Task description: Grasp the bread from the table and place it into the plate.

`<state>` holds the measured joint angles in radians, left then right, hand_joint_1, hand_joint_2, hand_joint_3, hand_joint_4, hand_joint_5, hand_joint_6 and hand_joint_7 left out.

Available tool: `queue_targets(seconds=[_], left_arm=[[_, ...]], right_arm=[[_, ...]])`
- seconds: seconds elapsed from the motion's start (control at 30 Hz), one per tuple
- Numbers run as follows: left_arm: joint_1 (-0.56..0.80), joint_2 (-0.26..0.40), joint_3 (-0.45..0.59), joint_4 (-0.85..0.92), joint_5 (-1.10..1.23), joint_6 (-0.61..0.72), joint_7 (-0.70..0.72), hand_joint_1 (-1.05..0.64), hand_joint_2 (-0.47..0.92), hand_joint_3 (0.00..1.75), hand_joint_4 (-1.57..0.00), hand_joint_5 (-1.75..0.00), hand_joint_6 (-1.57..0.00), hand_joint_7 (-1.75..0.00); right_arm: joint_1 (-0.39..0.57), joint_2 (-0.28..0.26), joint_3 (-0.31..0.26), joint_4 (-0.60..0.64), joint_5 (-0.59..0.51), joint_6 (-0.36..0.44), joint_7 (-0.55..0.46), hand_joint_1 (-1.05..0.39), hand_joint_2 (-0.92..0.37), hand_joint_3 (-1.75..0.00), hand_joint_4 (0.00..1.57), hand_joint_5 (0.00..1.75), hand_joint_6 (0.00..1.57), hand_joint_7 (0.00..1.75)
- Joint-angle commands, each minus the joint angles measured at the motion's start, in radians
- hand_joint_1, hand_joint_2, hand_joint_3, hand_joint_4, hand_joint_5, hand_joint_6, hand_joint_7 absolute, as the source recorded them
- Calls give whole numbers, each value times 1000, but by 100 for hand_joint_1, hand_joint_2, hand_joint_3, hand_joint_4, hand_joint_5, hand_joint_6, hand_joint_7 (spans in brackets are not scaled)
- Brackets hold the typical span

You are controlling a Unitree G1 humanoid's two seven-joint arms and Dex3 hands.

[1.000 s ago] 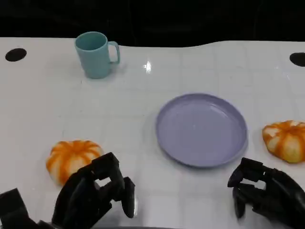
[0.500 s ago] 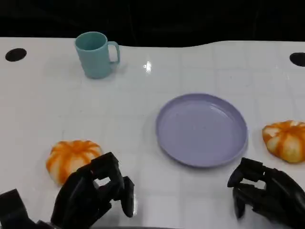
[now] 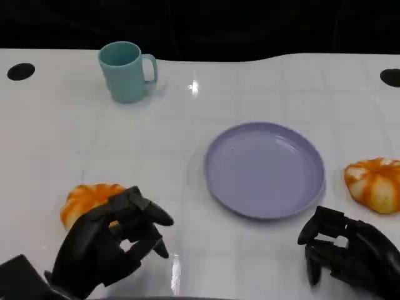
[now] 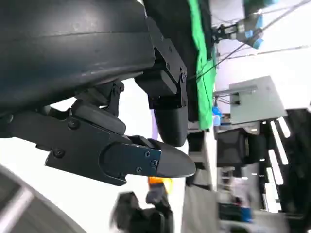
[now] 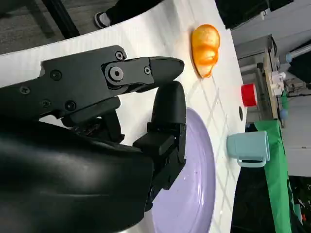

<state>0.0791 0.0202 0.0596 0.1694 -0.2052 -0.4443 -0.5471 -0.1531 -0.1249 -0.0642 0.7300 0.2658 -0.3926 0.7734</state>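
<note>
Two orange-and-white striped breads lie on the white table. One bread (image 3: 87,199) is at the near left, also seen as the bread (image 5: 205,43) in the right wrist view, and the other bread is at the right edge. The lilac plate (image 3: 264,169) sits between them with nothing in it. My left hand (image 3: 106,244) hovers at the left bread's near side, fingers (image 4: 131,160) spread over part of it, holding nothing. My right hand (image 3: 347,253) rests near the table's front, below the plate's right rim (image 5: 194,189), fingers loosely bent and not holding anything.
A teal mug (image 3: 125,70) stands at the back left, well away from both hands. Black round holes (image 3: 20,71) mark the table's far corners. A red object (image 5: 248,94) stands beyond the table, and a person's shoe (image 5: 102,19) shows on the floor.
My left hand has turned and spread its fingers, which now reach over the left bread's near edge. The right hand, plate and breads have not moved.
</note>
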Motion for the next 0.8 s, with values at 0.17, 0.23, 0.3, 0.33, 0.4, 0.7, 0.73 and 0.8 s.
queue_targets(seconds=[0.17, 0.23, 0.3, 0.33, 0.4, 0.7, 0.73, 0.8], left_arm=[[21, 129, -6, -159, 215, 26, 129, -64, 92, 20, -47, -96, -42, -56], [27, 156, -6, -204, 281, 46, 161, -63, 92, 16, -41, -89, -39, -49], [31, 188, -10, -246, 341, 72, 181, -62, 92, 14, -36, -84, -37, -46], [32, 196, -13, -258, 354, 81, 187, -62, 92, 13, -33, -83, -36, -45], [31, 230, -17, -284, 401, 96, 193, -62, 92, 13, -31, -82, -36, -44], [23, 416, -42, -447, 845, 221, 224, -63, 92, 6, -3, -66, -25, -24], [23, 429, -52, -473, 897, 255, 211, -60, 92, 5, -3, -56, -25, -18], [23, 444, -71, -506, 969, 305, 197, -57, 91, 2, -5, -43, -27, -10]], right_arm=[[20, -12, 0, -9, -7, 35, -4, -52, -92, -23, 66, 175, 70, 134], [22, -11, 0, -15, -8, 39, -7, -52, -92, -23, 67, 175, 70, 133], [20, -9, -1, -11, -5, 35, -2, -52, -92, -23, 67, 175, 71, 133], [19, -9, -2, -9, -4, 34, -1, -52, -92, -23, 67, 175, 71, 132], [21, -10, -1, -12, -6, 37, -3, -52, -92, -22, 68, 175, 71, 132], [19, -12, -1, -4, -9, 19, 1, -51, -92, -26, 67, 175, 70, 132], [19, -12, -1, -4, -11, 21, -1, -52, -92, -25, 67, 175, 70, 132], [19, -13, 0, -5, -16, 24, -9, -52, -92, -25, 67, 175, 70, 133]])
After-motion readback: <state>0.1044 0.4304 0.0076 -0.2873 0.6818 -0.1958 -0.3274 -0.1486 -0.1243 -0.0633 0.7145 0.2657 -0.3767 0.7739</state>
